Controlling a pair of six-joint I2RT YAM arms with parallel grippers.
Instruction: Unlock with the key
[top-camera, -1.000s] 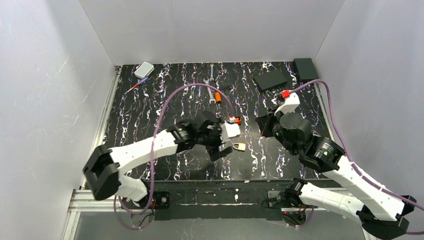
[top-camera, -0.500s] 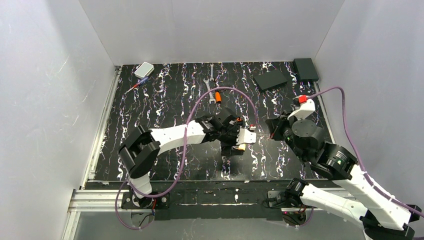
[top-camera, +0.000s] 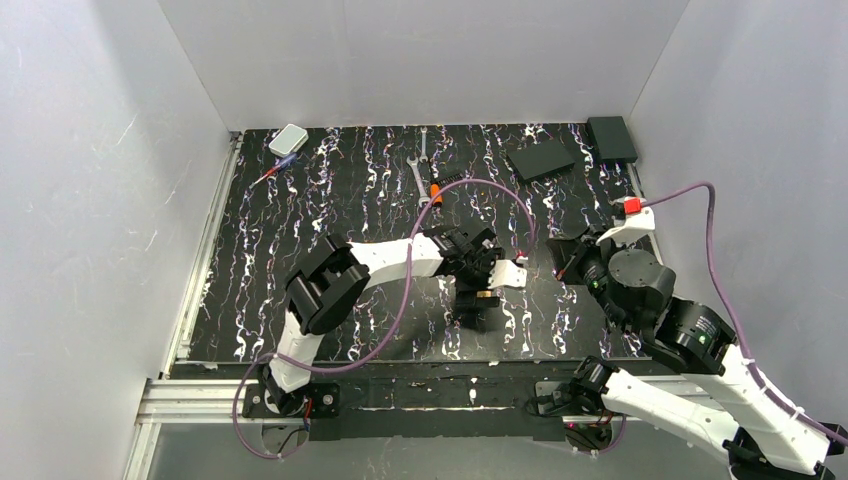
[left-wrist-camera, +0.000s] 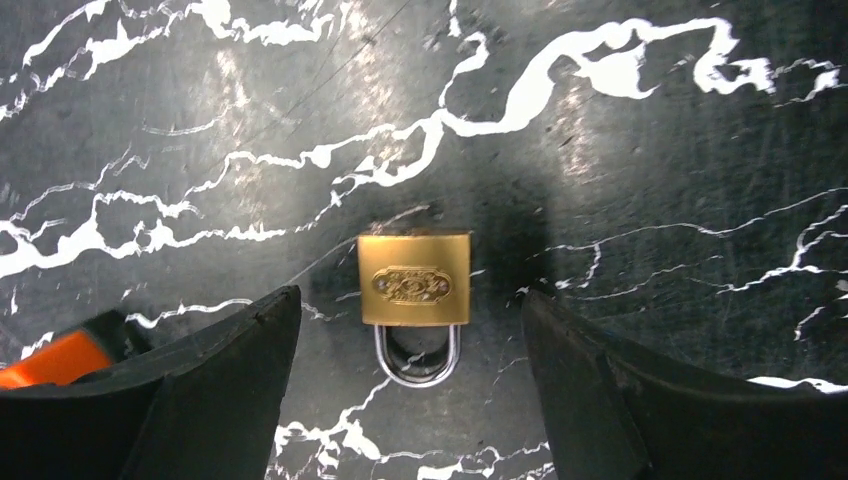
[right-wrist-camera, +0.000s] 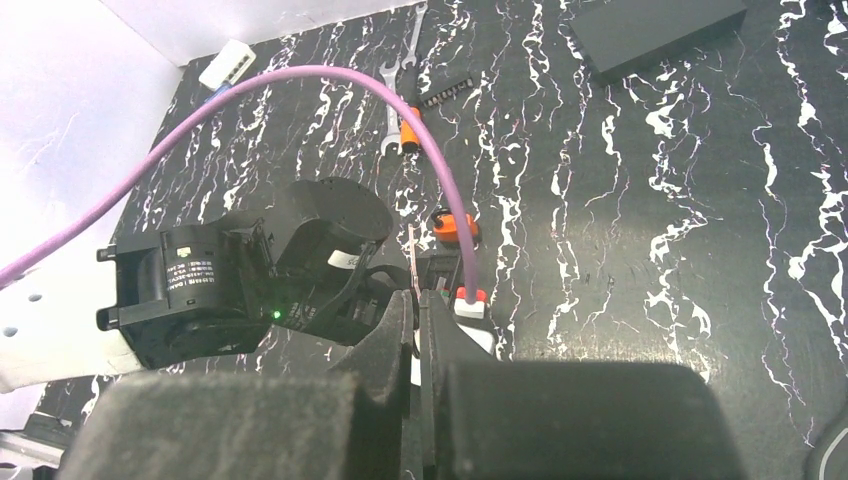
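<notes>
A small brass padlock (left-wrist-camera: 414, 280) lies flat on the black marbled table (left-wrist-camera: 650, 150), its steel shackle (left-wrist-camera: 417, 358) pointing toward the left wrist camera. My left gripper (left-wrist-camera: 410, 298) is open and low over it, with one black finger (left-wrist-camera: 215, 385) on each side and neither touching the lock. From above, the left gripper (top-camera: 482, 300) covers most of the padlock (top-camera: 487, 297). My right gripper (top-camera: 557, 262) hovers just right of it. The right gripper (right-wrist-camera: 417, 298) is shut on the key, whose thin blade (right-wrist-camera: 413, 255) sticks out edge-on toward the left wrist.
Two silver wrenches (top-camera: 415, 172) and an orange-handled tool (top-camera: 436, 192) lie at the back centre. Black boxes (top-camera: 540, 160) (top-camera: 611, 138) sit back right, and a white box (top-camera: 288, 138) with a screwdriver (top-camera: 272, 172) back left. The left arm's purple cable (top-camera: 500, 195) arches over the middle.
My left arm has stretched right and settled over the padlock, its jaws narrowing a little. My right arm has drawn back to the right, still shut.
</notes>
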